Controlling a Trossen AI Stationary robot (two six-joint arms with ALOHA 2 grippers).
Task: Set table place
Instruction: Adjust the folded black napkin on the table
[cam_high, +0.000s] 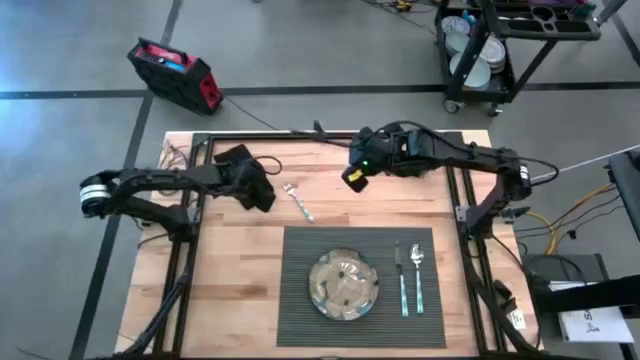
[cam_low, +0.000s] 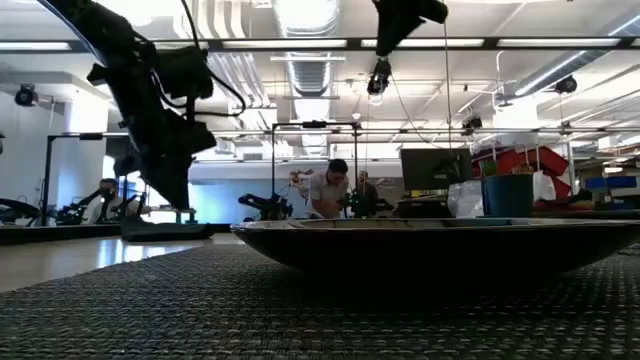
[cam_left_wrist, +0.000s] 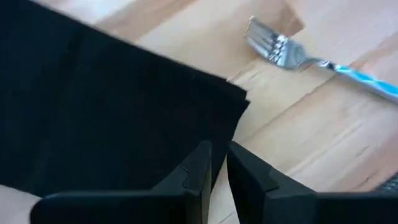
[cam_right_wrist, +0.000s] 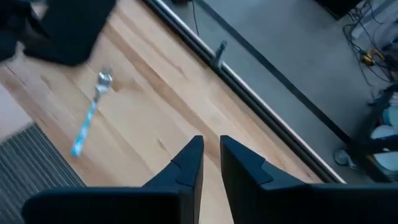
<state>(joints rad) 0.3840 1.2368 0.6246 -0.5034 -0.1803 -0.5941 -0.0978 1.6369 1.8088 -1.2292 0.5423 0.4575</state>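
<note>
The fork (cam_high: 299, 203) lies bare on the counter (cam_high: 230, 270), just beyond the mat's (cam_high: 300, 300) far left corner and off it. Its long axis runs diagonally, tines toward the far left, blue handle pointing at the mat. The left gripper (cam_high: 262, 192) hangs just to the fork's left, over the black napkin's (cam_left_wrist: 106, 112) edge, fingers (cam_left_wrist: 198, 171) nearly together with only a slim gap and nothing between them. The right gripper (cam_high: 354, 176) is a little farther off, raised on the fork's right, fingers (cam_right_wrist: 186, 165) likewise narrow and empty. So the left arm is likely the nearer one for the fork or the napkin.

The mat is dark grey and finely ribbed. On it sit a plate (cam_high: 343, 285) at the middle and a knife (cam_high: 401, 280) and spoon (cam_high: 417, 276) side by side to its right; the strip left of the plate is unfilled.
</note>
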